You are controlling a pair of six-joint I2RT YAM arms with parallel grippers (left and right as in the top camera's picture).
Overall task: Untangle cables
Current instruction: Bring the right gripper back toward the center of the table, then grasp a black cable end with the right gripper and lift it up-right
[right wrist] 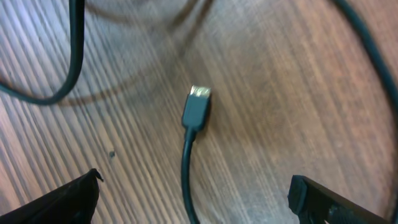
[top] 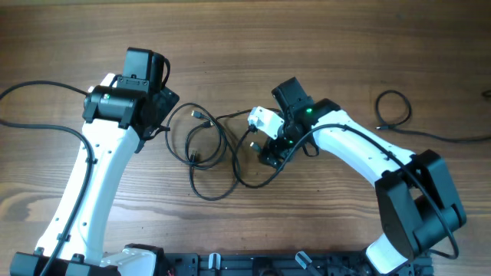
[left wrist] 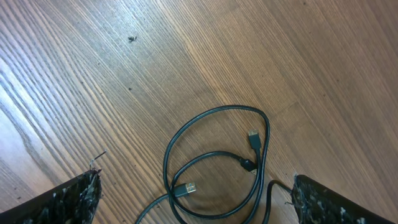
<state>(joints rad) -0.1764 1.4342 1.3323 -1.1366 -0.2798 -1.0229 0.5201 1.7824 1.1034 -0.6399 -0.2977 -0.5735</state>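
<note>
The left hand [left wrist: 196, 185] is released. Its two fingers [left wrist: 74, 199] stand wide apart with nothing between them, and it hangs above the wooden worktop [left wrist: 261, 43] without touching anything. Just below and ahead of it lie the cables [left wrist: 214, 111], thin black cords curled into overlapping loops flat on the wood. Three small plug ends rest inside those loops. One of them, the pale-tipped plug [left wrist: 186, 188], lies nearest the hand, in line with the gap between the fingers. One strand runs back close beside a fingertip.

The right hand [right wrist: 194, 183] is also released, with its fingers spread and holding nothing, and it sits low over the worktop. Ahead of it, in line with the gap between its fingers, lies a black silver-tipped plug [right wrist: 198, 106], whose cord trails back toward the hand. More cord curves past on either side, farther out.

From overhead, the tangle lies between the two hands, with the left hand at one edge of it and the right hand over the other. A separate loop of black cord [top: 393, 107] lies well apart, beyond the right arm.
</note>
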